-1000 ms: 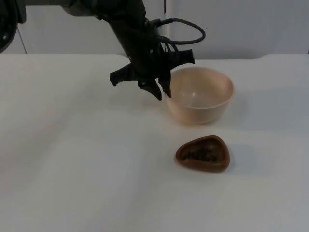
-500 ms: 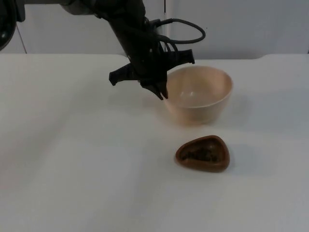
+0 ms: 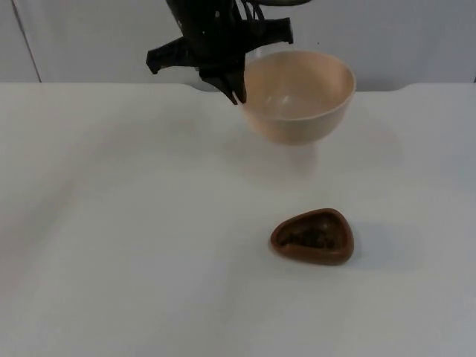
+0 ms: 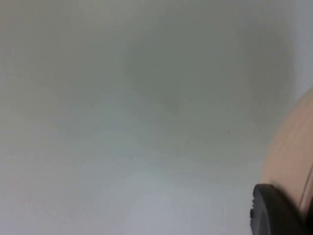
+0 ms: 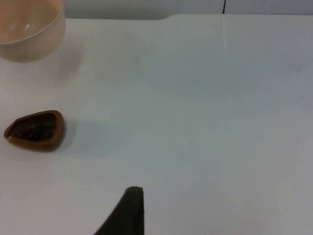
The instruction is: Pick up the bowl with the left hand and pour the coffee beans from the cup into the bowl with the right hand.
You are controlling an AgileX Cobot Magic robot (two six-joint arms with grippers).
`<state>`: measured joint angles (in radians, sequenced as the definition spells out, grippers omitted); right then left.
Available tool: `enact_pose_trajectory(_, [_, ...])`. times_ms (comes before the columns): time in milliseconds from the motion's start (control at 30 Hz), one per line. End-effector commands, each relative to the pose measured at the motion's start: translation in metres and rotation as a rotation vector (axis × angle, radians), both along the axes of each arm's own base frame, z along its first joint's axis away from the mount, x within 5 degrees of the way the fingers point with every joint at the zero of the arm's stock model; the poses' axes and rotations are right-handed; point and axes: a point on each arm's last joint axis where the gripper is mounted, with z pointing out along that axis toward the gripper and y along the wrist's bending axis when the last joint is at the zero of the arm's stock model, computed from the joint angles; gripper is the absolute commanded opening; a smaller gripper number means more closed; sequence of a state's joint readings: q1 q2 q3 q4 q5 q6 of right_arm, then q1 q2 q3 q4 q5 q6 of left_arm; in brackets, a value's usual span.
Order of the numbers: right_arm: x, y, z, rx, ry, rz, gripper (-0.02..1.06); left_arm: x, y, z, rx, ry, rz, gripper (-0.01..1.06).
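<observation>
A beige bowl hangs in the air above the table's far middle, its shadow on the white top below it. My left gripper is shut on the bowl's left rim, one finger inside and one outside. The left wrist view has the bowl's outer wall right beside a black fingertip. A small brown cup with dark coffee beans stands on the table in front of the bowl, apart from it. My right gripper waits to the right, well away from the cup and the bowl.
The white table top ends at a grey partition wall behind the bowl. Bare table lies to the left of the cup and along the front edge.
The left gripper has lifted the bowl off the table, upward and slightly back. The cup has not moved.
</observation>
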<state>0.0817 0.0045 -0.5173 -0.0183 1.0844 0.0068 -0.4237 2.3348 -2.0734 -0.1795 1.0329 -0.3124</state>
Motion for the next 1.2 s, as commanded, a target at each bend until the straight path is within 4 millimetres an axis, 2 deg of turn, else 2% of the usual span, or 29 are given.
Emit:
enact_pose_trajectory(0, [0.0, 0.0, 0.0, -0.004, -0.009, -0.01, 1.05, -0.006, 0.0, 0.016, 0.007, -0.002, -0.008, 0.0])
enact_pose_trajectory(233, [0.0, 0.0, 0.0, -0.004, -0.009, -0.01, 1.05, -0.012, 0.004, 0.022, 0.04, 0.045, -0.021, 0.0])
enact_pose_trajectory(633, [0.0, 0.0, 0.0, -0.004, -0.009, -0.01, 1.05, -0.026, 0.012, 0.05, 0.061, 0.03, -0.056, 0.0])
enact_pose_trajectory(767, [0.0, 0.0, 0.0, -0.004, -0.009, -0.01, 1.05, -0.038, 0.017, 0.048, 0.058, 0.017, -0.064, 0.0])
enact_pose_trajectory(900, [0.0, 0.0, 0.0, -0.004, -0.009, -0.01, 1.05, -0.062, 0.026, 0.048, 0.042, 0.006, -0.084, 0.0])
enact_pose_trajectory(933, [0.0, 0.0, 0.0, -0.004, -0.009, -0.01, 1.05, -0.062, 0.026, 0.048, 0.042, 0.006, -0.084, 0.0])
enact_pose_trajectory(1067, [0.0, 0.0, 0.0, -0.004, -0.009, -0.01, 1.05, -0.089, 0.044, 0.045, 0.045, -0.004, -0.068, 0.0])
enact_pose_trajectory(1167, [0.0, 0.0, 0.0, -0.004, -0.009, -0.01, 1.05, -0.099, 0.05, 0.044, 0.06, -0.016, -0.069, 0.0])
